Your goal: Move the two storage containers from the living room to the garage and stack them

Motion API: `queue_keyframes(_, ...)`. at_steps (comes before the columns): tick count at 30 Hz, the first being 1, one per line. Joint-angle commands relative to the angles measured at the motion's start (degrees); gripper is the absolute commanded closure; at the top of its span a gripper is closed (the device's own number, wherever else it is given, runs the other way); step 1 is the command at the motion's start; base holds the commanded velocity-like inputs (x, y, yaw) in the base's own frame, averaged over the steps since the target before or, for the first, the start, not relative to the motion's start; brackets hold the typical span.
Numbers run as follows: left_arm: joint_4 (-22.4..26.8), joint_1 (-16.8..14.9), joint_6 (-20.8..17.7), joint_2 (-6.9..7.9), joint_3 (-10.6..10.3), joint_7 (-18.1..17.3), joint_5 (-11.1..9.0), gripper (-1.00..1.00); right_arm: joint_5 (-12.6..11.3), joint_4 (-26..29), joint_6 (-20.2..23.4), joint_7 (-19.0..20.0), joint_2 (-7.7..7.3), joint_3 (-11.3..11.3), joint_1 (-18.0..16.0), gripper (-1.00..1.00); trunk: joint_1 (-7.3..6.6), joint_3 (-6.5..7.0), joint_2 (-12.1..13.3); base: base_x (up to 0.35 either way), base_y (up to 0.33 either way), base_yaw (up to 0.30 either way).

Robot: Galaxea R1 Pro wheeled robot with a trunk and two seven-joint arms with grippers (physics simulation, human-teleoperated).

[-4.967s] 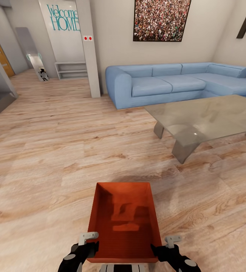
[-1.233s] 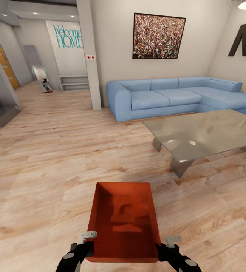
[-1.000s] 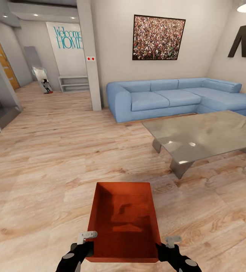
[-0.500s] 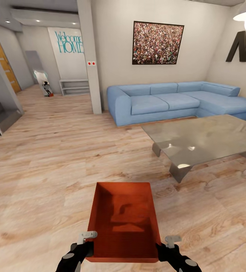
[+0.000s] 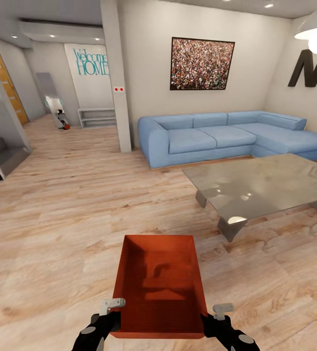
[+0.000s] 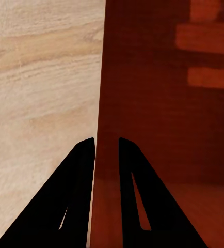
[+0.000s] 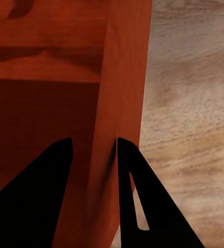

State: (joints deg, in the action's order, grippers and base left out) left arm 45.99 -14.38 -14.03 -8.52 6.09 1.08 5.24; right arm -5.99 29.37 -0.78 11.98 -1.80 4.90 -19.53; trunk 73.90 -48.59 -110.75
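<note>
Left gripper [image 5: 113,312]: your fingers [image 6: 83,170] straddle the container's left wall near its near corner, one outside and one inside, closed down onto it; the wrist view shows the thin wall edge running straight between them.
Right gripper [image 5: 215,316]: same hold on the opposite wall, one finger [image 7: 126,175] outside and one inside, pinched on the rim; keep both grips squeezed evenly so the bin cannot twist.
Storage container [image 5: 160,280]: one orange-red bin, empty, carried level in front of your trunk above the wood floor [image 5: 56,204], long axis pointing ahead; only this one is in sight, so I judge this to be the carry leg for one bin, with the garage not yet reached.
Carrying advice: hold the arms fixed relative to each other; pulling them apart or together would strain the thin walls; drive smoothly and turn gently.
Coffee table [image 5: 263,185]: glass-topped, ahead to your right, well apart from the bin; give its near leg and corner a wide berth when you turn.
Sofa [image 5: 216,134]: light blue, beyond the table against the wall; not on your route.
Pillar [image 5: 115,78]: ahead left of the sofa; the open hallway [image 5: 51,126] beyond it looks like the likeliest way out, though I cannot tell where the garage lies.
</note>
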Motion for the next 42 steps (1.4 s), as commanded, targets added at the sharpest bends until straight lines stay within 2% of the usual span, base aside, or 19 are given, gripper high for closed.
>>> queue_keyframes(1, 0.24, -0.04, -0.3, -0.09, 0.41, 0.24, 1.18, 1.0, -0.6, -0.1, -0.1, 0.06, -0.05, 0.82, 0.01, 1.0, -0.23, 0.23, 0.39, 0.0, 0.0, 0.0)
queue_keyframes(17, 0.24, -0.04, -0.3, -0.09, 0.41, 0.24, 1.18, 1.0, -0.6, -0.1, -0.1, 0.06, -0.05, 0.82, 0.01, 1.0, -3.75, 4.58, 6.81, 0.0, 0.0, 0.0)
queue_keyframes(28, 0.24, -0.04, -0.36, -0.09, 0.41, 0.24, 1.18, 1.0, -0.6, -0.1, -0.1, 0.06, -0.05, 0.82, 0.01, 1.0, -6.16, 6.72, 11.22, 0.0, 0.0, 0.0)
queue_keyframes(42, 0.24, -0.04, -0.39, -0.09, 0.41, 0.24, 1.18, 1.0, -0.6, -0.1, -0.1, 0.06, -0.05, 0.82, 0.01, 1.0, -9.24, 10.44, 16.84, 0.0, 0.0, 0.0)
